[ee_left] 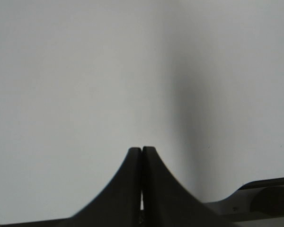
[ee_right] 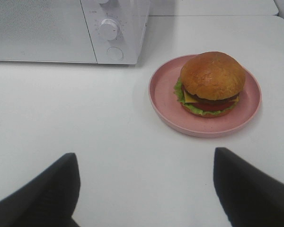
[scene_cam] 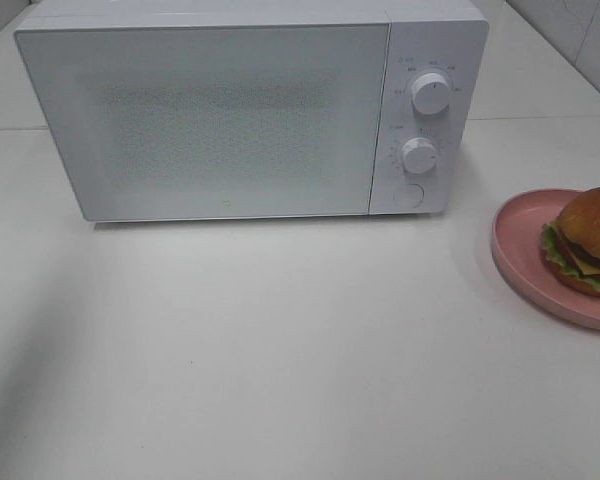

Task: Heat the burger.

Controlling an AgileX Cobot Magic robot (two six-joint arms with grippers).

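The burger point(scene_cam: 590, 240), with a golden-brown bun, lettuce, cheese and tomato, sits on a round pink plate point(scene_cam: 520, 245) at the right edge of the table. It also shows in the right wrist view point(ee_right: 210, 82) on the plate point(ee_right: 163, 97). A white microwave point(scene_cam: 220, 110) stands at the back with its door shut; its front corner shows in the right wrist view point(ee_right: 61, 30). My right gripper point(ee_right: 144, 182) is open and empty, short of the plate. My left gripper point(ee_left: 141, 153) is shut and empty over bare table. Neither gripper shows in the exterior high view.
The microwave has two knobs point(scene_cam: 430, 92) and a round button point(scene_cam: 408, 196) on its right panel. The white table point(scene_cam: 280, 340) stretches in front of it. A second table surface lies behind the microwave.
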